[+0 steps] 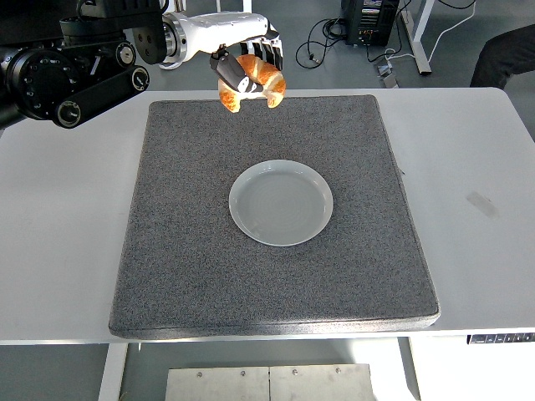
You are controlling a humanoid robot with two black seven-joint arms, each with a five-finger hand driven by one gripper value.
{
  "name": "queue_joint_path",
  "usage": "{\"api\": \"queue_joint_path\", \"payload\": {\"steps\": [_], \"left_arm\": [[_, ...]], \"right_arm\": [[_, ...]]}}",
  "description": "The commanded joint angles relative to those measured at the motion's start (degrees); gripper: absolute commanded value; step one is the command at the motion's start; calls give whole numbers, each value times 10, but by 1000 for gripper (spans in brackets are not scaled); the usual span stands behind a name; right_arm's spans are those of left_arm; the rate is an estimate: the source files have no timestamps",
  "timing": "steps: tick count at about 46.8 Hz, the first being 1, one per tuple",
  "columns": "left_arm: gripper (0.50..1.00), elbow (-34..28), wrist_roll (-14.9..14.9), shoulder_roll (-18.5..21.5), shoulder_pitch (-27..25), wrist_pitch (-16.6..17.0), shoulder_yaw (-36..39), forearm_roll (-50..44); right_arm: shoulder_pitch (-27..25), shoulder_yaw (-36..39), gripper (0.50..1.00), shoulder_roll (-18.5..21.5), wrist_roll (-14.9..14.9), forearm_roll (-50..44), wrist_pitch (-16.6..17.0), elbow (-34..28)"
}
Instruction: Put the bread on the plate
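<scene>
My left hand (249, 68) is shut on a golden-brown croissant (255, 83) and holds it in the air over the far edge of the grey mat (276, 284). The croissant hangs from the fingers with its tips pointing down. An empty pale grey plate (281, 203) sits in the middle of the mat, nearer to me than the hand and a little to its right. The black left arm comes in from the upper left. The right arm is out of view.
The mat lies on a white table (58, 242). Beyond the table's far edge are table legs, cables and a black box on the floor. A person's dark sleeve shows at the top right.
</scene>
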Motion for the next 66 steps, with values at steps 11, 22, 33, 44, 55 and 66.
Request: {"api": "queue_joint_path", "payload": {"steps": [11, 22, 33, 44, 55, 66], "left_arm": [[500, 24, 0, -75, 25, 4, 1, 2], [500, 37, 0, -101, 61, 6, 2, 9], [500, 45, 0, -118, 92, 12, 10, 12], [500, 51, 0, -118, 123, 25, 33, 13], [500, 52, 0, -118, 142, 35, 34, 13], [500, 56, 0, -118, 146, 36, 34, 13]], "right_arm": [[0, 0, 1000, 0, 1, 0, 0, 0], [0, 0, 1000, 0, 0, 0, 0, 0], [0, 0, 1000, 0, 1, 0, 0, 0], [0, 0, 1000, 0, 0, 0, 0, 0], [0, 0, 1000, 0, 0, 0, 0, 0], [0, 0, 1000, 0, 0, 0, 0, 0]]}}
